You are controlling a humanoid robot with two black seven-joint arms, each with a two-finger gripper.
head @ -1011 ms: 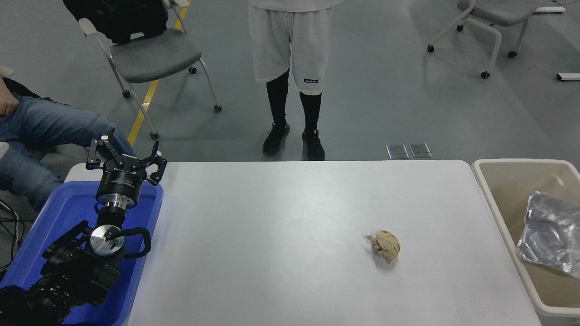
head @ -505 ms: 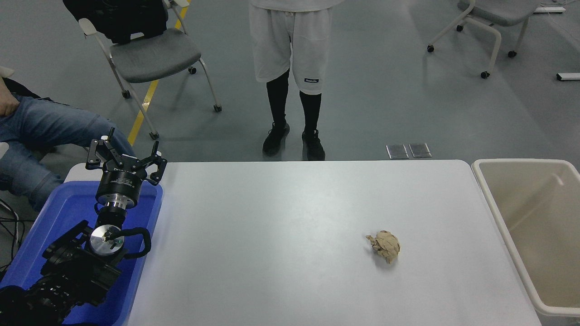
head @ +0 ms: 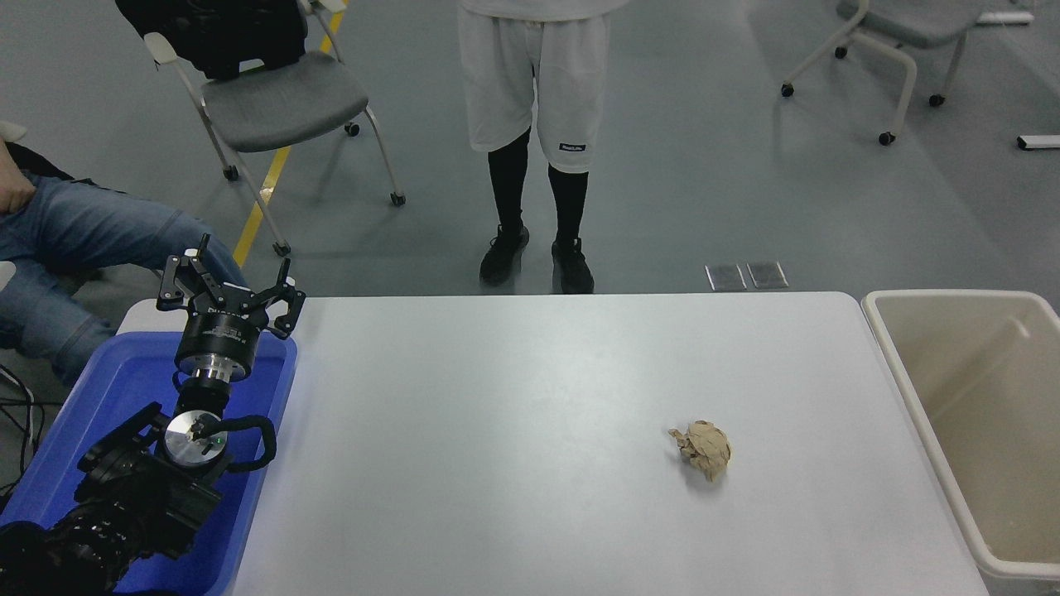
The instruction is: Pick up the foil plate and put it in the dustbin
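You are looking at the beige plastic dustbin [head: 911,389], deep and round-rimmed, sitting at the white table's [head: 530,397] right end; the foil plate is showing nowhere. A crumpled brown paper ball [head: 703,449] is lying on the smooth tabletop. Your left gripper [head: 229,285] is hanging over the blue tub [head: 99,414], fingers spread, holding nothing. A person [head: 534,124] is standing beyond on grey floor.

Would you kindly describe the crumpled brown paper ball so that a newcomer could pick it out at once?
Start at the white table, between the blue plastic tub on its left and the large beige plastic dustbin on its right. The small crumpled brown paper ball lies right of centre, nearer the dustbin. It is the only loose item on the tabletop.
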